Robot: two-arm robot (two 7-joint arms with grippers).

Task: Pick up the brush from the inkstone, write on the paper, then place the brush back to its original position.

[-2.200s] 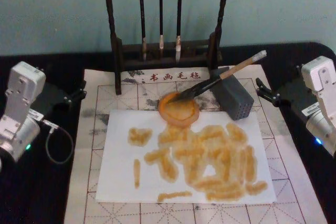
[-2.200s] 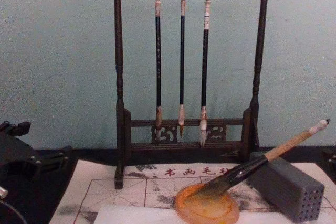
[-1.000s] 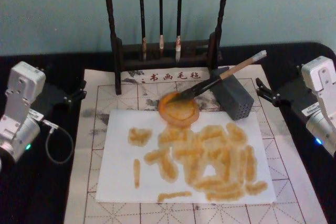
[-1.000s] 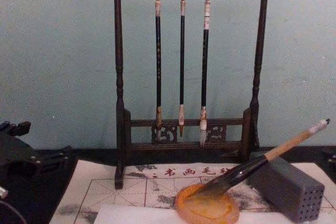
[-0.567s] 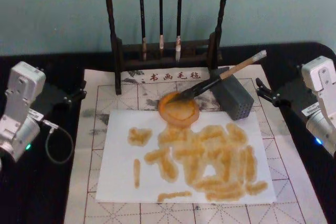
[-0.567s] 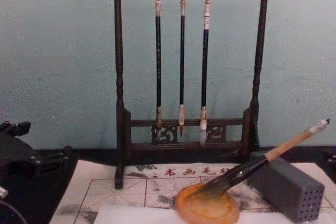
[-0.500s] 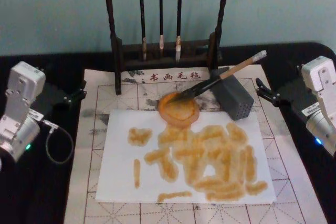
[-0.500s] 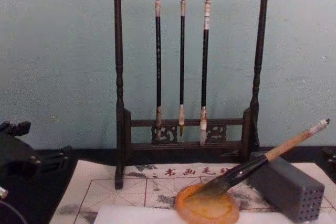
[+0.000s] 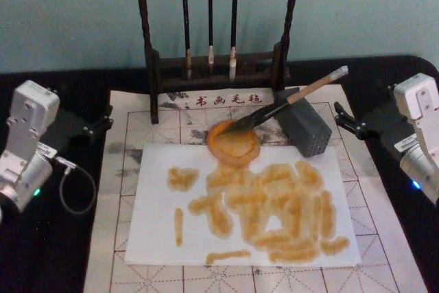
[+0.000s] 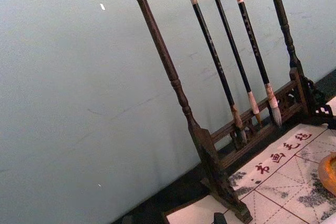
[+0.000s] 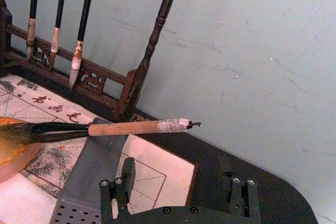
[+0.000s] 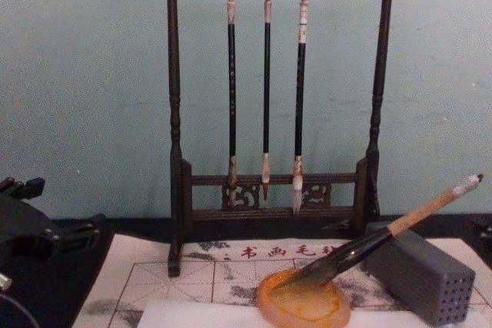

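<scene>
Tan brush [image 9: 289, 99] w/ tip in inkstone [image 9: 232, 150]

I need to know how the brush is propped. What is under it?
The brush's dark tip lies in the inkstone, and its handle rests on the grey block's top edge. Between them, the gridded mat shows. The dish's floor under the bristles is covered.

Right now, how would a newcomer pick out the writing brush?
Find the tall dark rack at the back of the mat. Before its right post, the brush leans on a grey block, bristles in the orange inkstone. Unlike the three thin hanging brushes, it is thick, tan-handled and slanted.
</scene>
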